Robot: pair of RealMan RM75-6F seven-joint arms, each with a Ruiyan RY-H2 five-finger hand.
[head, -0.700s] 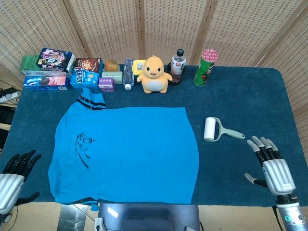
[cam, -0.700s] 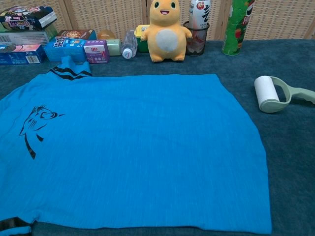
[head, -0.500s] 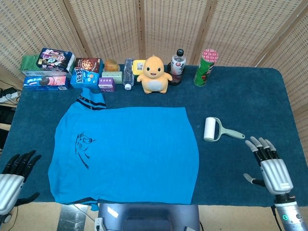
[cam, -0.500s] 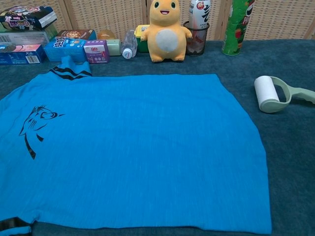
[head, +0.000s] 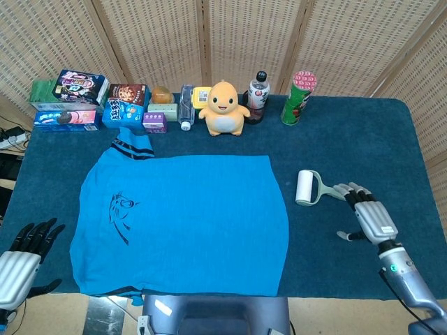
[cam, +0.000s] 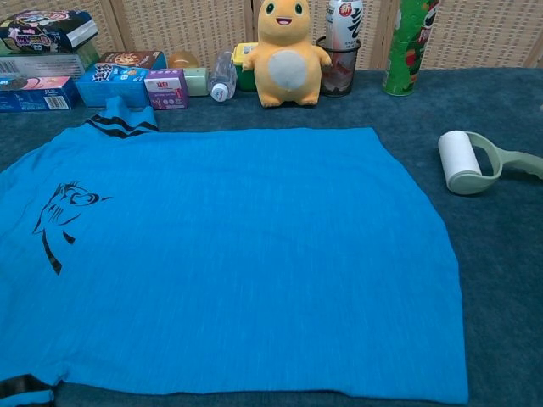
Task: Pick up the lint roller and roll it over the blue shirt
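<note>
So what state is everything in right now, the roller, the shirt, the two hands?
lint roller: lying flat on the table beside the shirt, not picked up.
blue shirt: spread flat, a striped sleeve toward the snack boxes.
right hand: open, fingertips at the end of the roller's handle, no grip visible.
left hand: open, holding nothing, at the near table edge.

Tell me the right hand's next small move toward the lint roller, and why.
Probably ease the right hand slightly further over the handle and close the fingers around it. The lint roller lies flat on the cloth beside the blue shirt, its handle pointing at the open hand, whose fingertips reach the handle's end without gripping it.
</note>
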